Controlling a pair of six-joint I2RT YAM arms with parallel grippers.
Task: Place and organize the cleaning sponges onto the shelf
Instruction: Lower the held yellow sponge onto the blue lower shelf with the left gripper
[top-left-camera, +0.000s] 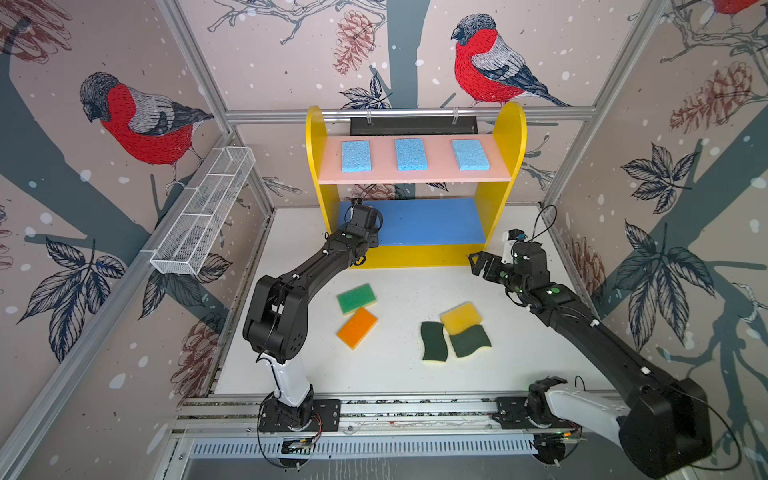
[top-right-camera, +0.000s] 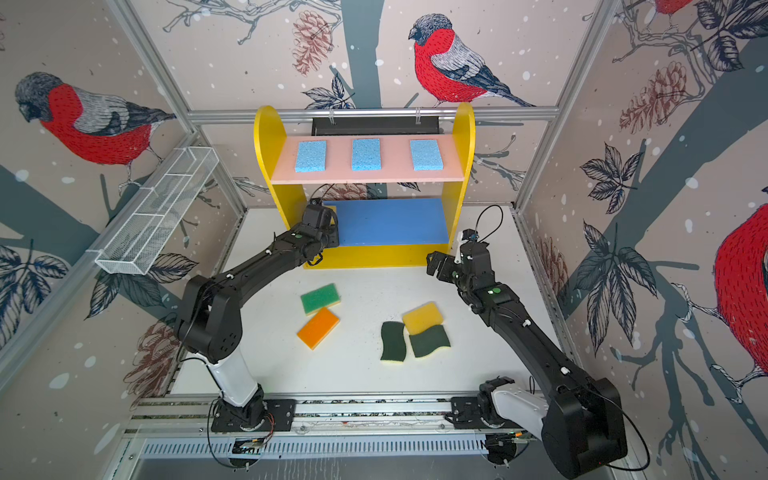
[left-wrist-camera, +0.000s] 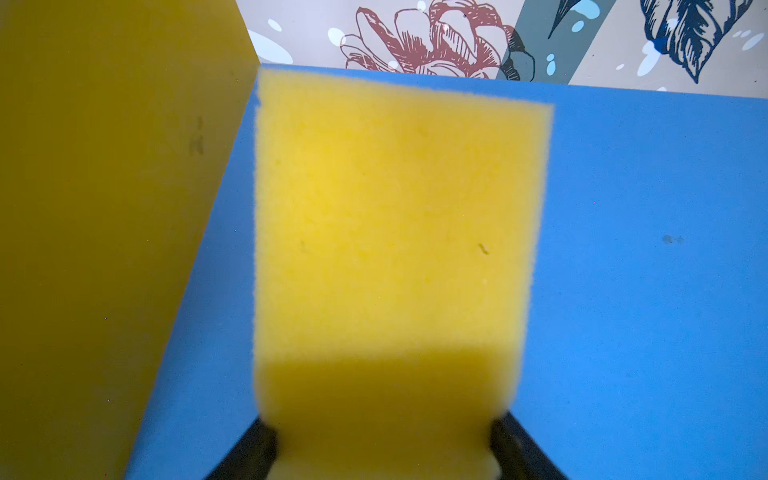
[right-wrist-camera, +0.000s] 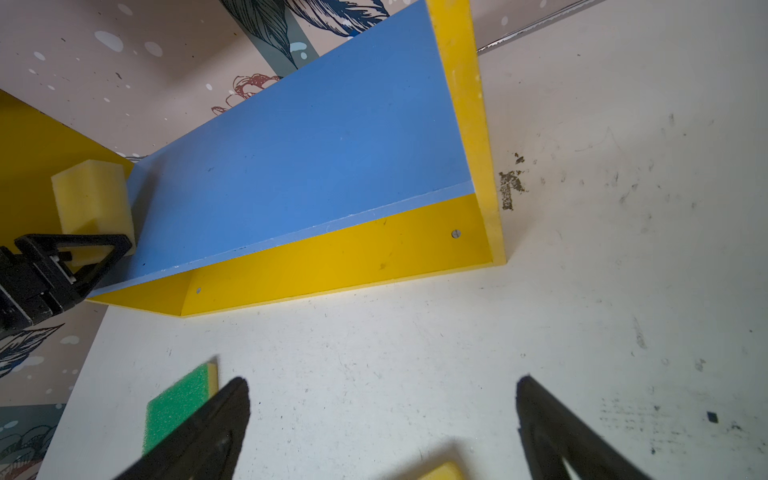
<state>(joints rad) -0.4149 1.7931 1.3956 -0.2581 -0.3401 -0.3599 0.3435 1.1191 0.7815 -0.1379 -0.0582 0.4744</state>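
Left tool (left-wrist-camera: 382, 451) clamps a yellow sponge (left-wrist-camera: 395, 232) over the shelf's (top-left-camera: 509, 133) blue board (left-wrist-camera: 623, 249); right tool (top-left-camera: 478, 264) gapes wide, empty. Three blue sponges (top-left-camera: 410, 154) lie on the pink board (top-left-camera: 432, 175). Waiting on the counter (top-left-camera: 399, 374): green sponge (top-left-camera: 356, 297), orange sponge (top-left-camera: 356, 328), second yellow sponge (top-left-camera: 460, 318), two dark scourers (top-left-camera: 470, 340).

This is a robot test booth, like in a lab. The left robot arm (top-left-camera: 307, 272) and the right robot arm (top-left-camera: 602, 345) are bolted to a metal rail (top-left-camera: 415, 409) beside a white table (top-left-camera: 399, 374). Silver bars (top-left-camera: 407, 114) hold thin walls (top-left-camera: 83, 249) printed with red birds.
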